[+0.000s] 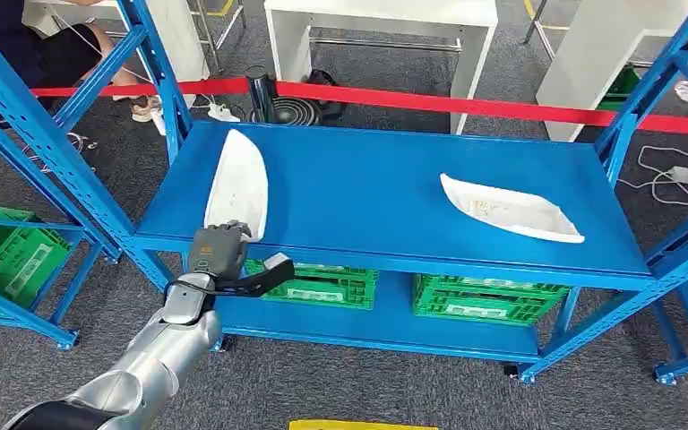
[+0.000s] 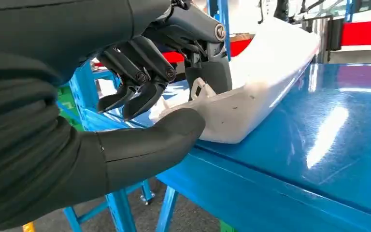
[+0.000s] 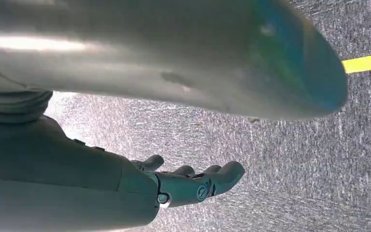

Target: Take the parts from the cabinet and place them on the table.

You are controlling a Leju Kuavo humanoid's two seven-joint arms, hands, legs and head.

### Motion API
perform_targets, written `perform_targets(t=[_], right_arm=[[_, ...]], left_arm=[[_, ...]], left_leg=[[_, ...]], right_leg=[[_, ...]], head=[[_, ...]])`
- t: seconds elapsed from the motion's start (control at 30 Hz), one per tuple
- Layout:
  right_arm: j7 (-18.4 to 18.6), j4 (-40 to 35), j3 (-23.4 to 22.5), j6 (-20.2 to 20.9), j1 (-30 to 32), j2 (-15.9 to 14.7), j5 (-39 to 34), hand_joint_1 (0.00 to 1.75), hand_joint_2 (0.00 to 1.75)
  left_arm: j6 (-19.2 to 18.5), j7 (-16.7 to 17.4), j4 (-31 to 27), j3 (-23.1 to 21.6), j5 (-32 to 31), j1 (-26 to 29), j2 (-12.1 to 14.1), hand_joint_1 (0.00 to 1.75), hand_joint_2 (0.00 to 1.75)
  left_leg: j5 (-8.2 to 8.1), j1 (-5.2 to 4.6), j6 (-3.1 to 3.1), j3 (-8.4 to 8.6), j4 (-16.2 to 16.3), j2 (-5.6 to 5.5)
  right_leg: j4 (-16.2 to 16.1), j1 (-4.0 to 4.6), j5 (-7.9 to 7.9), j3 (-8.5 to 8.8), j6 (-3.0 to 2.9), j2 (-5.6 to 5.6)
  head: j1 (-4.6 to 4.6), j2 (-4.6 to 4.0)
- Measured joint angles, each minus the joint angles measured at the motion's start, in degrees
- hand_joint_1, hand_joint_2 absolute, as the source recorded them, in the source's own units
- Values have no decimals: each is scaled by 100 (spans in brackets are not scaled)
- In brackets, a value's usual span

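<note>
We saw the blue metal shelving cabinet [image 1: 385,193] ahead of our left hand [image 1: 218,253], its top shelf carrying two long white curved plastic parts. The near white part [image 1: 239,179] lay at the shelf's front edge, directly at our left hand, which had its dark fingers [image 2: 142,72] curled over the part's end and its thumb [image 2: 149,142] under it, apparently pinching it. The second white part [image 1: 511,209] lay well off to that hand's right. Our right hand [image 3: 193,181] hung over grey carpet [image 3: 294,159], fingers loosely apart, holding nothing.

blue shelf [image 1: 367,193] | white parts [image 1: 238,184] | green crates [image 1: 484,300] | red tape [image 1: 502,107]
</note>
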Motion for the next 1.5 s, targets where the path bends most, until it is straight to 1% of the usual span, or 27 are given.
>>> perform_targets(t=[0.1,0.27,0.37,0.47,0.6,0.7,0.87,0.93,1.0,1.17,1.3,1.37,1.47,1.5], right_arm=[[0,0,0,2,0,0,-2,0,0],[2,0,2,4,0,0,-2,0,0],[2,0,0,11,0,0,-20,0,0],[-2,0,0,15,1,0,-35,0,0],[-83,0,0,15,0,0,-46,0,0],[-103,0,0,15,0,-4,-74,0,0],[-114,0,0,15,0,-15,-79,0,0],[-125,0,0,11,0,-17,-85,0,0],[-133,0,0,0,0,-24,-105,0,0],[-179,0,0,0,2,-50,-142,0,0],[-216,0,0,15,2,-65,-146,0,0],[-249,0,0,20,5,-72,-162,0,0],[-282,0,-2,33,6,-87,-190,0,0],[-284,0,-4,33,6,-92,-197,0,0]], left_arm=[[37,-105,0,39,28,0,-6,175,175],[245,-301,-13,131,113,-3,-63,175,175],[269,-406,-24,216,194,-22,-148,175,175],[391,-559,-66,253,243,-53,-236,175,175],[469,-716,-81,317,290,-193,-345,175,175],[594,-830,-114,354,356,-332,-419,175,175],[632,-882,-146,404,428,-531,-492,175,175],[721,-1014,-162,444,527,-561,-518,175,175],[828,-1224,-186,512,700,-632,-557,175,175],[962,-1602,-310,640,997,-1007,-667,175,175],[944,-1971,-441,778,1357,-1355,-734,175,175],[859,-2136,-529,817,1589,-1521,-748,175,175],[708,-2221,-660,861,1766,-1767,-747,175,175],[704,-2231,-693,863,1770,-1826,-748,175,175]], left_leg=[[0,0,0,0,0,0],[0,0,0,-1,0,0],[0,0,0,-1,0,0],[0,0,0,-1,0,1],[0,0,0,-2,0,1],[0,0,0,-2,0,1],[0,0,0,-1,0,1],[0,0,-1,-1,0,1],[1,0,-1,-2,0,0],[1,0,-1,-2,0,0],[1,0,-1,-2,0,1],[1,0,-1,-2,0,1],[1,0,-1,-2,0,0],[-15,-15,14,-9,25,-1]], right_leg=[[0,0,0,-1,0,0],[0,0,0,-3,0,0],[0,0,0,-4,0,1],[0,0,0,-5,0,1],[0,0,0,-5,0,1],[0,0,1,-5,0,1],[1,0,1,-5,0,1],[1,0,1,-6,0,1],[1,0,1,-7,0,0],[2,0,1,-6,0,1],[2,0,2,-6,1,1],[2,0,3,-6,1,2],[2,0,2,-6,0,1],[-17,-14,12,0,15,1]], head=[[0,2],[0,2],[0,2],[-2,2],[0,2],[0,2],[0,0],[0,2],[0,2],[0,2],[0,2],[0,2],[0,2],[0,2]])
